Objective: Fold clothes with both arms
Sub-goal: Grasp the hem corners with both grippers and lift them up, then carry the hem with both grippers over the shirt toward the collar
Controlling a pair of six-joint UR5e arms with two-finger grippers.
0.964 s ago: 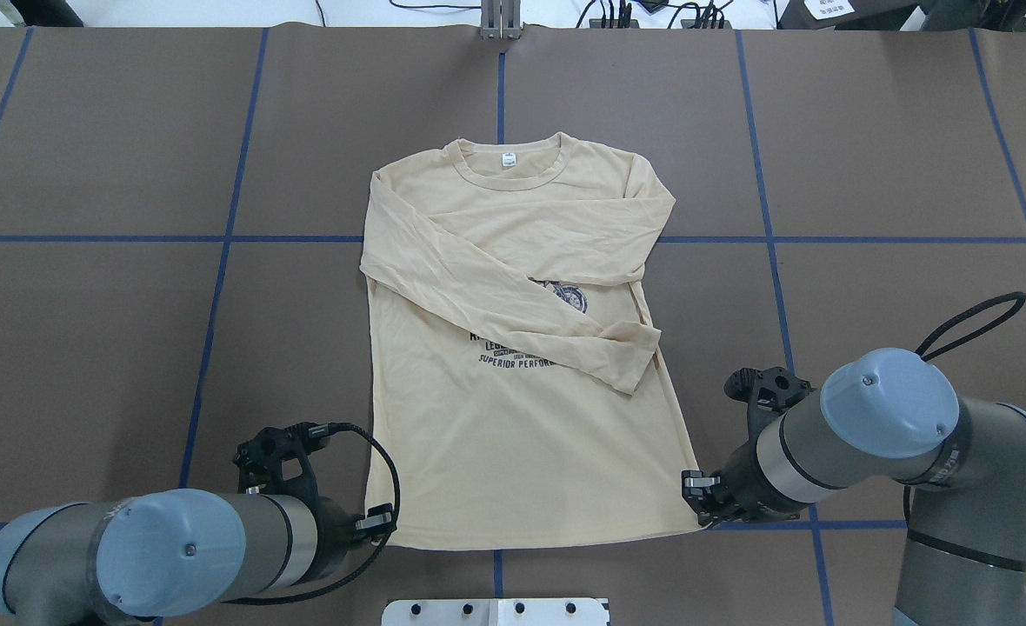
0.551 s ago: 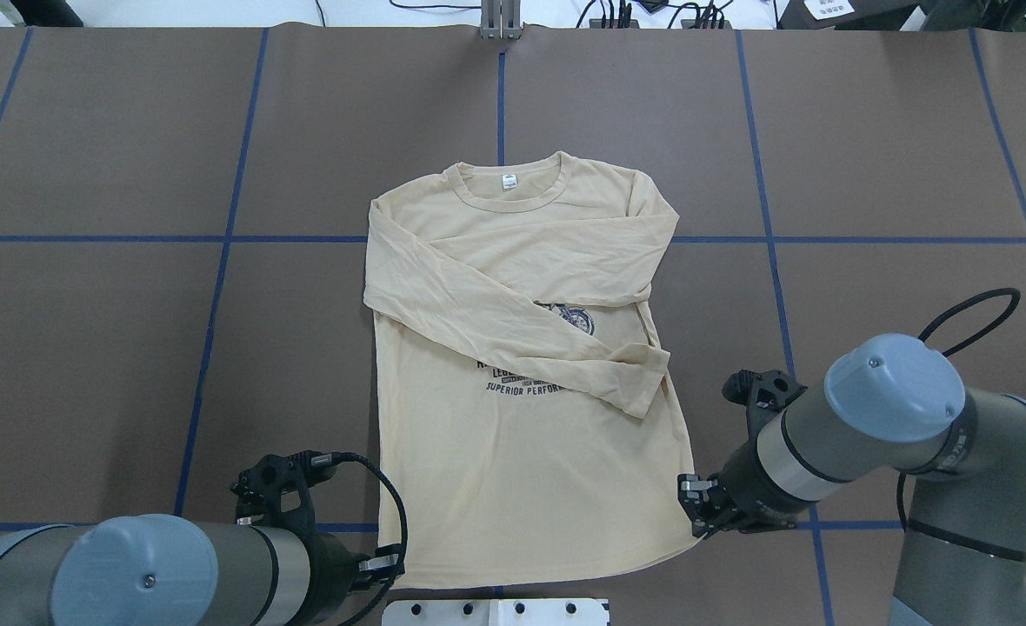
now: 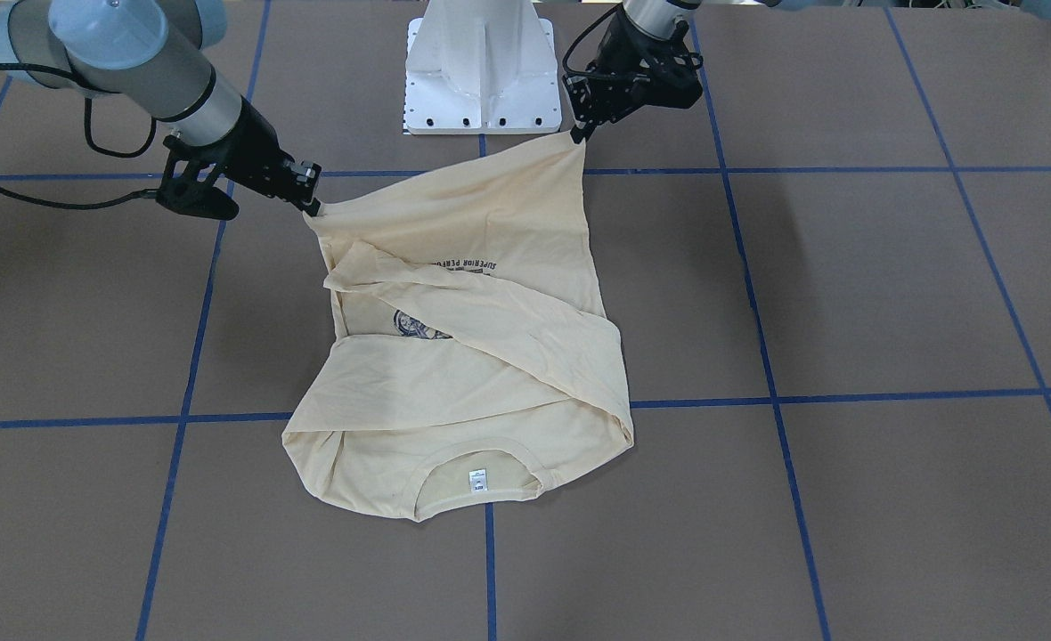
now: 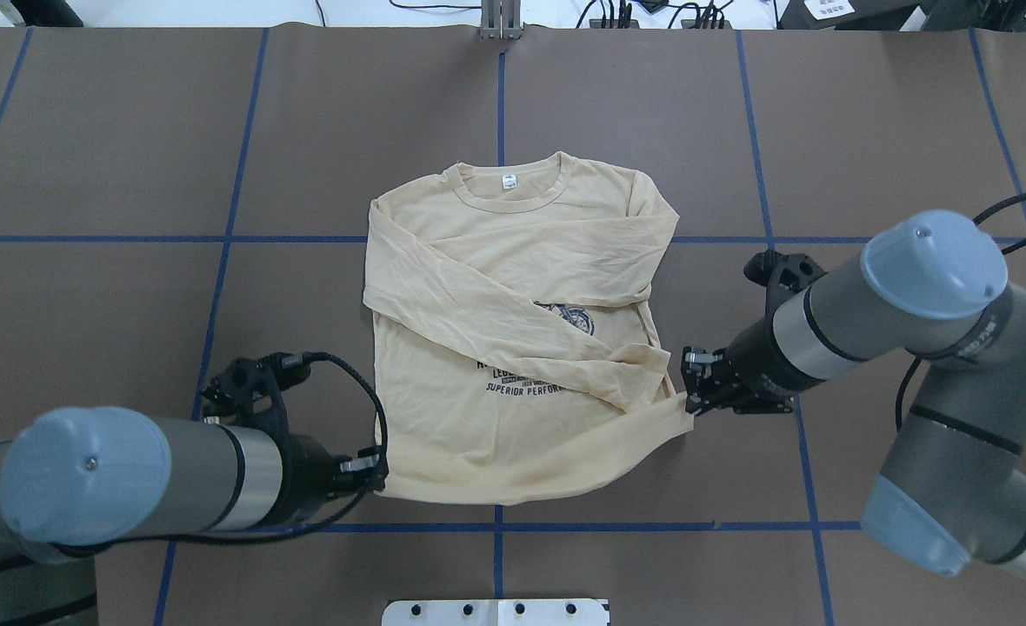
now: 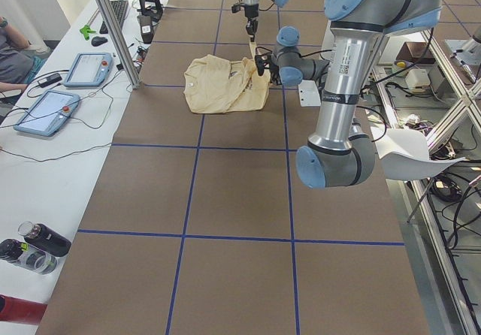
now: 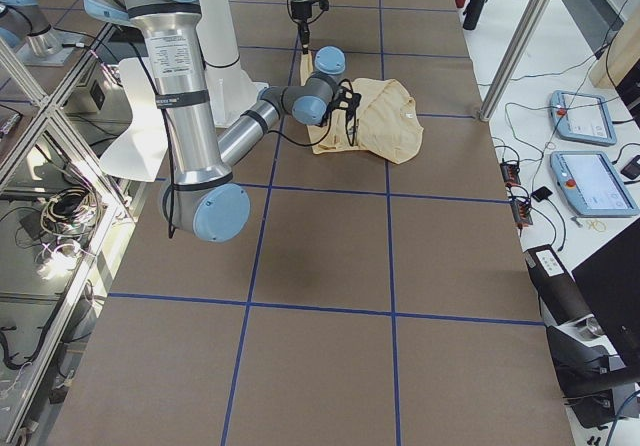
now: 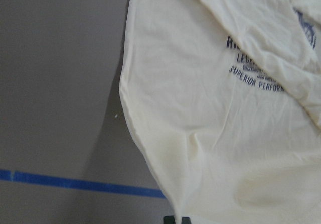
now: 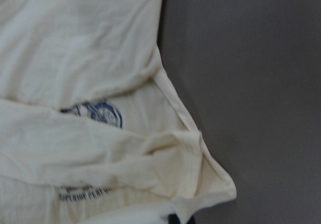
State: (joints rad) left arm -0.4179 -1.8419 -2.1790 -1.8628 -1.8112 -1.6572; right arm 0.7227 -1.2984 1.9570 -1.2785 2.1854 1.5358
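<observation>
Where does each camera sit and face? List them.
Front-facing: across table, facing robot; left gripper, right gripper pinch shirt.
Overhead: behind robot, looking down; left arm, right arm.
Exterior left: table end; left arm near.
Exterior right: opposite end; right arm near.
Left wrist: down onto lettering.
Right wrist: down onto print.
All share the shirt.

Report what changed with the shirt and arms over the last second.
The right tool and left tool, shut on the hem corners of the shirt, lifted them and carried them toward the collar, the right further. Before that, the whole shirt slid slightly toward the robot. The sleeves stay crossed over the chest.
</observation>
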